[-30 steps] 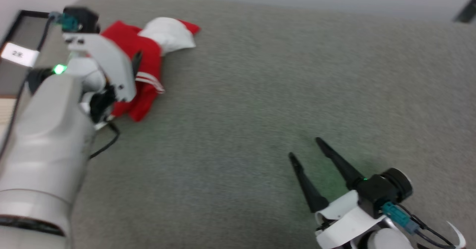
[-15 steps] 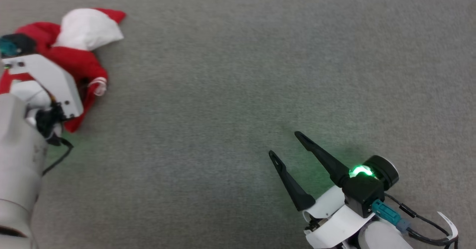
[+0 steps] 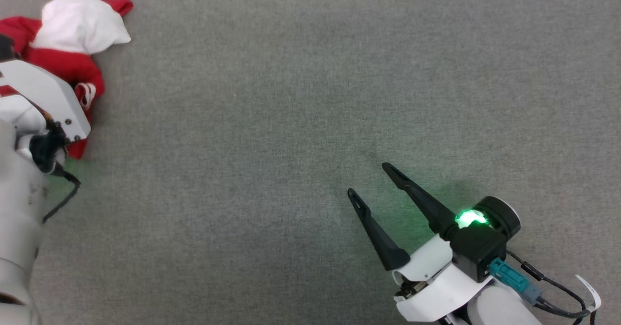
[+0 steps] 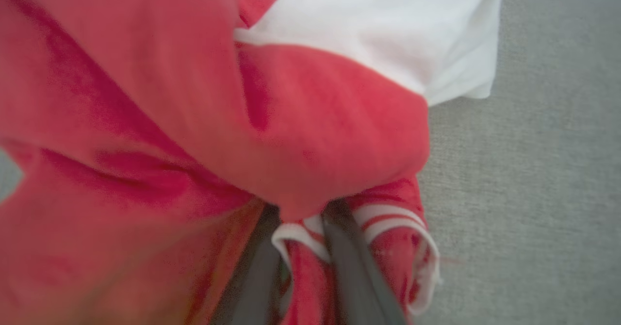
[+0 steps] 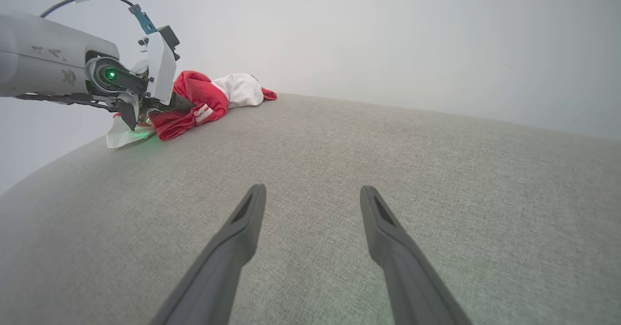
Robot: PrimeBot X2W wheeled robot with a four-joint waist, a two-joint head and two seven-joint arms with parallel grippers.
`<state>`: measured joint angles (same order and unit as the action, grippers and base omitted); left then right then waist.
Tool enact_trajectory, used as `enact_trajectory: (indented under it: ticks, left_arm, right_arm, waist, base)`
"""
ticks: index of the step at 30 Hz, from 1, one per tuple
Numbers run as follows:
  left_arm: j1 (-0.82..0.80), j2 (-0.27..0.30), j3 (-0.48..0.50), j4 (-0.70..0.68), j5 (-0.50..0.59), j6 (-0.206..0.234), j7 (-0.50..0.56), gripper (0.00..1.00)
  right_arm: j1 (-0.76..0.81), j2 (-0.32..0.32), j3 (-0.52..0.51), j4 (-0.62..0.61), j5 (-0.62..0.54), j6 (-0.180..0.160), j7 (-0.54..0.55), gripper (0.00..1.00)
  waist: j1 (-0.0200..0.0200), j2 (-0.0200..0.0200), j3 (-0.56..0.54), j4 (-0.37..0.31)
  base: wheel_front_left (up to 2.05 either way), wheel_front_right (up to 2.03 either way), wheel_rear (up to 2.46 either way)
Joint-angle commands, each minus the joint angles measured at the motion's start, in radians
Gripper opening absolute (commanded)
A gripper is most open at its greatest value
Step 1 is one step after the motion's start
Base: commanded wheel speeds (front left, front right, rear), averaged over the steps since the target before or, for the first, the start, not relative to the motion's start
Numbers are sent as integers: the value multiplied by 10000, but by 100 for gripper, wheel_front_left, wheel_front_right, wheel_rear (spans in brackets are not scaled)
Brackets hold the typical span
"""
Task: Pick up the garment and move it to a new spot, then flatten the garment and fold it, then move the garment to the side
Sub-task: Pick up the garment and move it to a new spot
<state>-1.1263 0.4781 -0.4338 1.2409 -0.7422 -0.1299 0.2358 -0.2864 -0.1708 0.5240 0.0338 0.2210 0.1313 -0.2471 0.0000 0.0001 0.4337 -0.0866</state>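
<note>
Left end effector is pinched on the crumpled red jersey shirt with white sleeves, far left of the grey fabric surface.
Left fingers narrow, striped hem trapped between them. Shirt's long axis runs ahead of them toward the white sleeve. Right end effector is spread wide, empty, near right of the surface, well apart. I'd lift with the left arm.

open grey surface right of the bunched garment.

One garment; two tools: left tool, right tool.
</note>
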Motion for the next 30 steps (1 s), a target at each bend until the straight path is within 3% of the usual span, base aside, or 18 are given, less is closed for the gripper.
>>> enact_trajectory:
  ticks: [1, 6, 12, 20, 30]
  left_arm:
    - [246, -359, -130, -26, 90, -20, -332, 0]
    - [51, -195, -272, -316, 268, 5, -1877, 0]
    - [-132, -606, -842, -1179, 229, 1, -2753, 0]
    - [-187, -935, -2665, -3531, -198, 1, -2576, 0]
    - [-314, -1577, -5604, -5341, -694, 2, -1922, 0]
  right_arm:
    - [65, 27, -62, 69, 72, -10, -19, 100]
    - [305, 154, -328, 327, 198, -10, -77, 100]
    - [701, 427, -869, 609, 276, -10, -143, 100]
    - [1150, 780, -1758, 719, 216, -10, -180, 100]
    - [1341, 1095, -2890, 168, 178, -10, -191, 100]
  waist:
    - [0, -1, -364, 107]
    - [0, -1, -1103, 172]
    - [0, -1, -1901, 87]
    - [0, -1, -2443, -564]
    - [0, -1, -1962, -1579]
  base:
    - [0, 0, 0]
    - [0, 0, 0]
    - [0, 0, 0]
    - [0, 0, 0]
    - [0, 0, 0]
